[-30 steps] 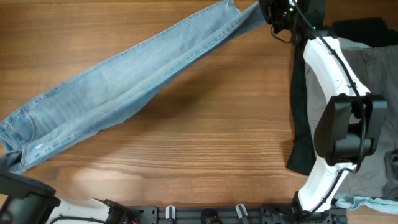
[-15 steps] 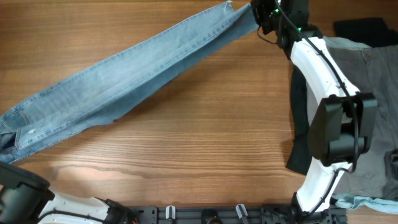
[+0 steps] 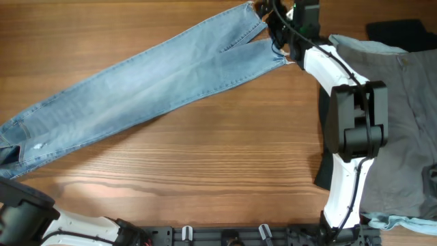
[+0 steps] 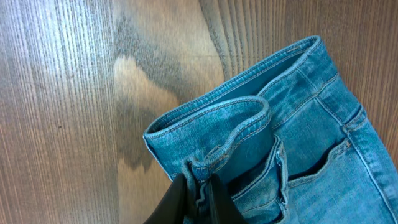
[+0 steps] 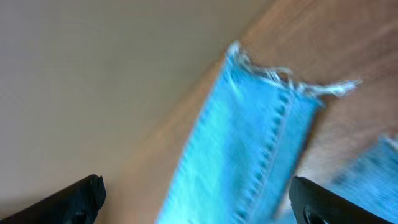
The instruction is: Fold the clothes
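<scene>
Looking down from overhead, the light-blue jeans (image 3: 136, 89) are laid out flat in a long diagonal across the wooden desk (image 3: 225, 164). The waist end sits down at the left edge and the two leg ends are up near the far edge, a bit right of centre. The legs split apart slightly up there, so a thin wedge of desk shows between the hems. On the left wrist cam the left pincer (image 4: 198, 198) is pressed together on a fold of the waistband (image 4: 249, 115). You can see denim bunched between the dark fingers (image 4: 176, 200) at the bottom of the shot, the rest of the waistband curling open just beyond them, and a pocket (image 4: 314, 168) gaping off to the right. The right pincer (image 5: 194, 186) is spread wide, with its black fingertips (image 5: 74, 205) way out at the bottom corners of the right wrist view. One jeans leg with its frayed hem (image 5: 280, 81) runs through the gap between them. That shot is pretty blurry, so I can't tell if either finger touches the cloth. From overhead, the right arm (image 3: 328, 65) stretches up to the far edge, with its end right over the hems. Grey-khaki trousers (image 3: 403, 109) are spread out on the right side of the desk. A black garment (image 3: 399, 31) sits in the top right corner, just beyond them.
</scene>
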